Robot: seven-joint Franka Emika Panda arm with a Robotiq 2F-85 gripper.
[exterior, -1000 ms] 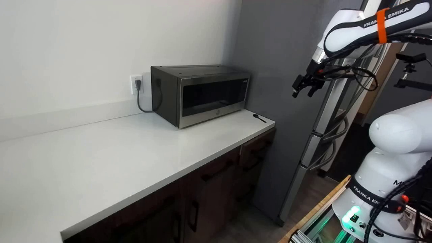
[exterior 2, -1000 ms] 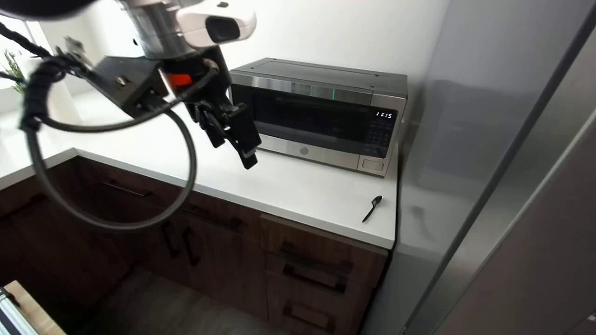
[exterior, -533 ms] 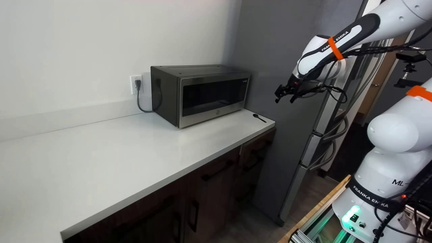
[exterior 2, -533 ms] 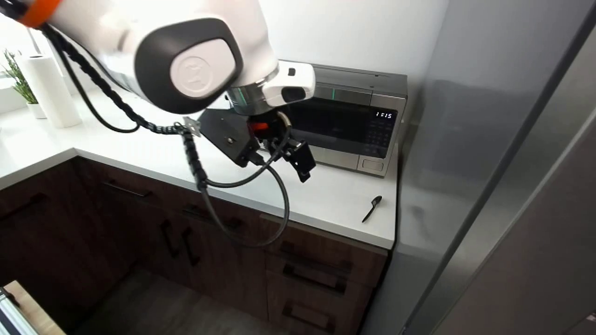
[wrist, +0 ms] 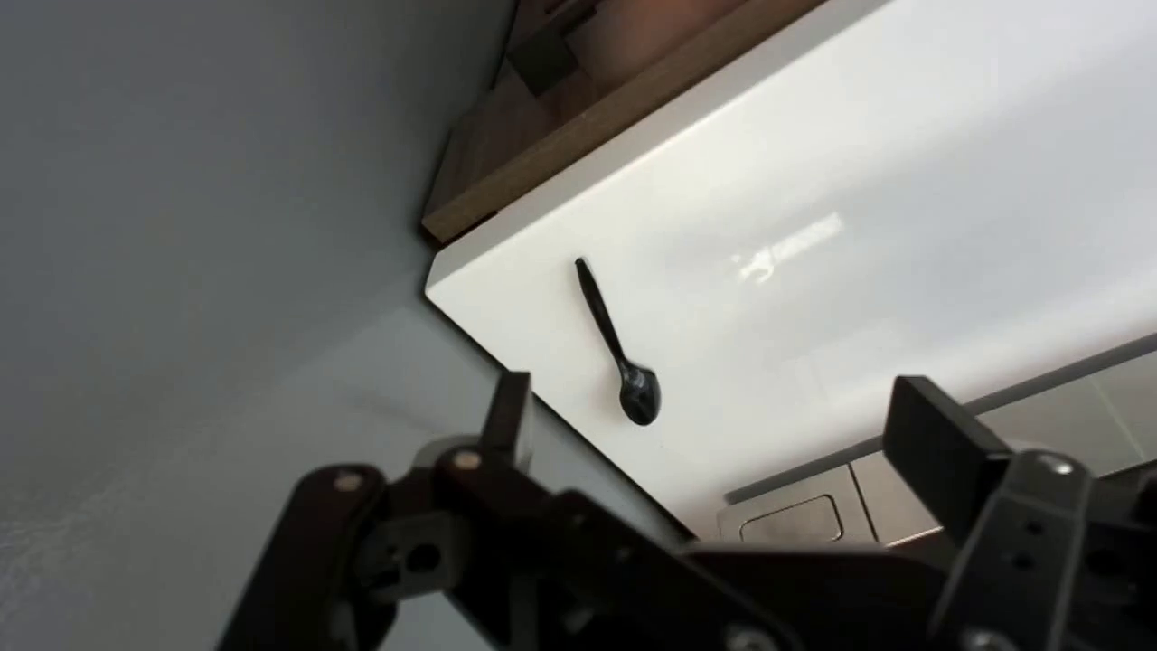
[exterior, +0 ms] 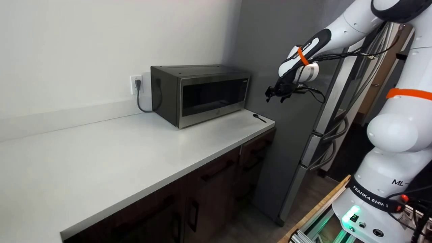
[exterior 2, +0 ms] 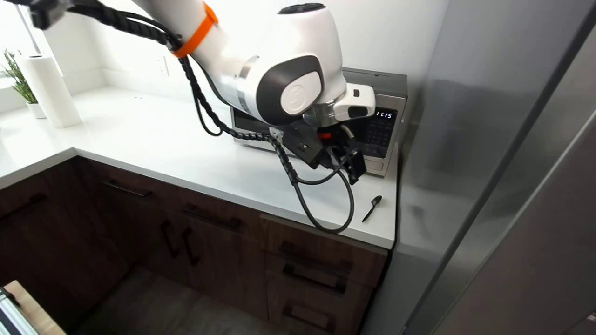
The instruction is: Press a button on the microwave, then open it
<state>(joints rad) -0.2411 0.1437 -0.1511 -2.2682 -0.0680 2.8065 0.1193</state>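
Note:
The dark-grey microwave (exterior: 212,96) stands on the counter with its door shut. In an exterior view my arm covers much of its front, but the control strip (exterior 2: 384,128) with lit digits shows at the right end. A rectangular button (wrist: 795,522) is at the strip's bottom, seen low in the wrist view beside the door's lower edge. My gripper (wrist: 711,387) is open, its two fingers wide apart with nothing between them. It hangs above the counter, in front of the microwave's control end and apart from it, as an exterior view (exterior: 275,100) shows.
A black spoon (wrist: 615,339) lies on the white counter (exterior 2: 321,200) near its corner. The tall grey refrigerator side (exterior: 266,67) rises close by the microwave's control end. A cable loop (exterior 2: 349,204) hangs from my wrist over the counter's front edge.
My arm has reached out over the counter, bringing the gripper across to the microwave's control end. The fingers have stayed open. Microwave and spoon have not moved.

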